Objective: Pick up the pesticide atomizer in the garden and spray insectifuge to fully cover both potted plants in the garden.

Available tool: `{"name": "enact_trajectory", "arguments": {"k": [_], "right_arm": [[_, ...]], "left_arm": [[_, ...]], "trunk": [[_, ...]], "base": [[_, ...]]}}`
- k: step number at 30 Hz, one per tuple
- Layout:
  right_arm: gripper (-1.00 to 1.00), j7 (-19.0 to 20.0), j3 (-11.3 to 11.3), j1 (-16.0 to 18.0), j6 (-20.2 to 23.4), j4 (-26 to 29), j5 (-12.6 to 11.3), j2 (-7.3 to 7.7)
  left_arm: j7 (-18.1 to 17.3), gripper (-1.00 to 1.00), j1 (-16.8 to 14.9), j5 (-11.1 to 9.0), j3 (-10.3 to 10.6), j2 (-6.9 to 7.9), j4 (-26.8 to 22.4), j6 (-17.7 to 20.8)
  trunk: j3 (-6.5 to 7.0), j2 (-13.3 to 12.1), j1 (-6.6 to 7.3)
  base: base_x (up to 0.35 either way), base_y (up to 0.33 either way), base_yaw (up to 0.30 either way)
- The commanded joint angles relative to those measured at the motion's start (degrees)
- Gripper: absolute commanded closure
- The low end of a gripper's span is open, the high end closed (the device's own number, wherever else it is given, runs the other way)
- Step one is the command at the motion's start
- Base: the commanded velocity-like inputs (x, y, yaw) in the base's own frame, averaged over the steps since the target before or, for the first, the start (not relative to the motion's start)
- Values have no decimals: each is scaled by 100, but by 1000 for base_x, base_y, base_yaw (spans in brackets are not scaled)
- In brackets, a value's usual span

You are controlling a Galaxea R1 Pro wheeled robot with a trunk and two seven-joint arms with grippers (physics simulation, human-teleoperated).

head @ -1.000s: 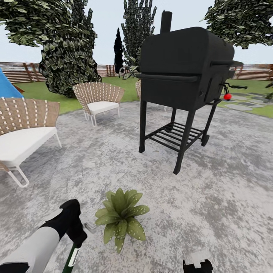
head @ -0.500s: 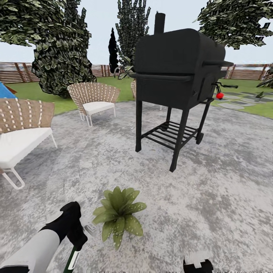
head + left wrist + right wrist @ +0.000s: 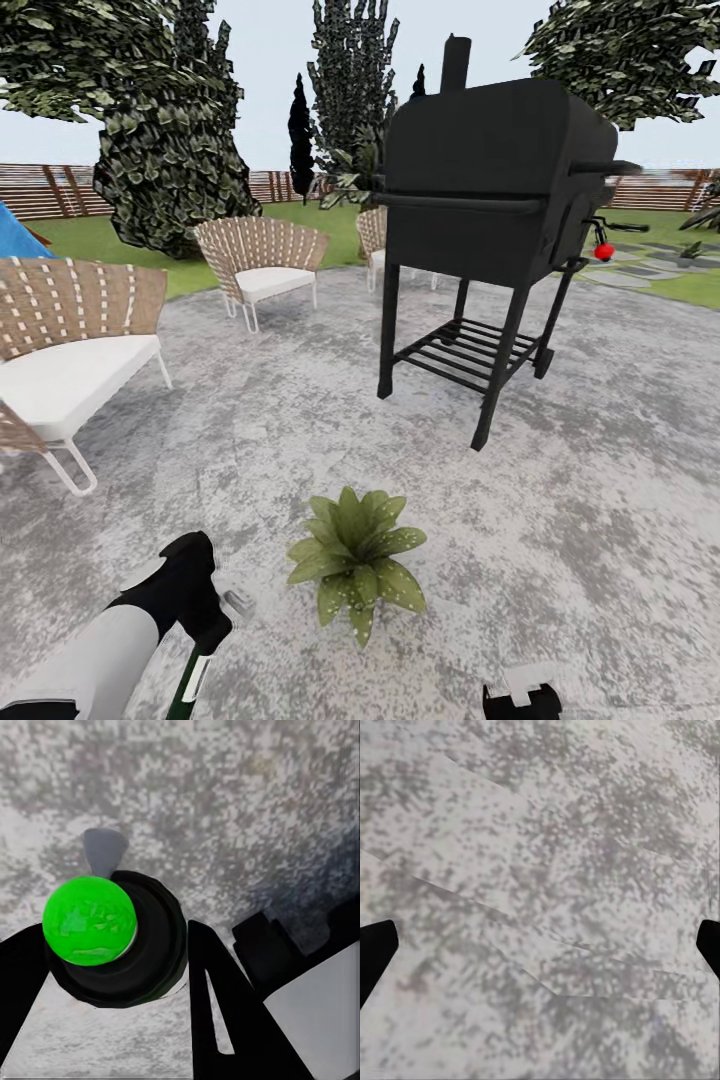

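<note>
One potted plant (image 3: pixel 356 562) just beside left tool (image 3: pixel 112 945), open patio (image 3: pixel 600 520) right

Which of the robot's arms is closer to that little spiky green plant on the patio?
Left. The left gripper, holding the atomizer, hangs just beside the potted plant; the right gripper sits farther off, on the plant's other side.

black grill (image 3: pixel 495 190), wicker chairs (image 3: pixel 262 262), tree (image 3: pixel 165 120)
</note>
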State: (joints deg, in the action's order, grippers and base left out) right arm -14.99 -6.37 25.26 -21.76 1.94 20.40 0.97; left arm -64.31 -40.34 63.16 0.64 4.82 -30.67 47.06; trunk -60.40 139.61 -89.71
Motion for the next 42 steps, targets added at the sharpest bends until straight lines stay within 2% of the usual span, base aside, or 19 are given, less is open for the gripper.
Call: {"name": "enact_trajectory", "arguments": {"k": [1,11,19,21,26,31,32,34,37,42], "right_arm": [[-100,-22,-47,5,-21,-9,61,0],[-100,-22,-48,5,-21,-9,61,0],[-100,-22,-48,5,-21,-9,61,0],[-100,-22,-48,5,-21,-9,61,0],[-100,-22,-57,5,-21,-3,54,-5],[-100,-22,-57,5,-21,6,52,-28],[-100,-22,-57,5,-21,7,49,-34],[-100,-22,-57,5,-21,8,-50,-40],[-100,-22,-57,5,-21,8,-308,-40],[-100,-19,-56,5,-21,8,-384,-31]], "left_arm": [[-45,100,0,25,6,2,-9,41],[-44,100,0,26,10,2,-13,41],[-127,100,-56,30,35,2,-123,41],[-231,100,-122,31,43,-4,-146,37],[-998,100,-616,109,84,1,-240,21],[-1128,100,-828,120,101,26,-250,23],[-1380,100,-940,134,108,42,-247,23],[-1559,100,-960,282,111,24,-246,23],[-1627,100,-927,518,112,12,-246,17],[-1637,100,-894,564,112,2,-238,14]], "trunk": [[-5,2,1],[-5,2,1],[-5,2,1],[-5,2,1],[-5,2,1],[-7,2,1],[-7,2,1],[-7,2,1],[-6,2,1],[9,2,1]], "base": [[0,337,-57],[0,322,-252],[0,36,-281],[0,1,-281],[0,0,-281],[0,0,-123],[0,0,-4],[0,0,-1],[0,0,-9],[0,0,-177]]}}
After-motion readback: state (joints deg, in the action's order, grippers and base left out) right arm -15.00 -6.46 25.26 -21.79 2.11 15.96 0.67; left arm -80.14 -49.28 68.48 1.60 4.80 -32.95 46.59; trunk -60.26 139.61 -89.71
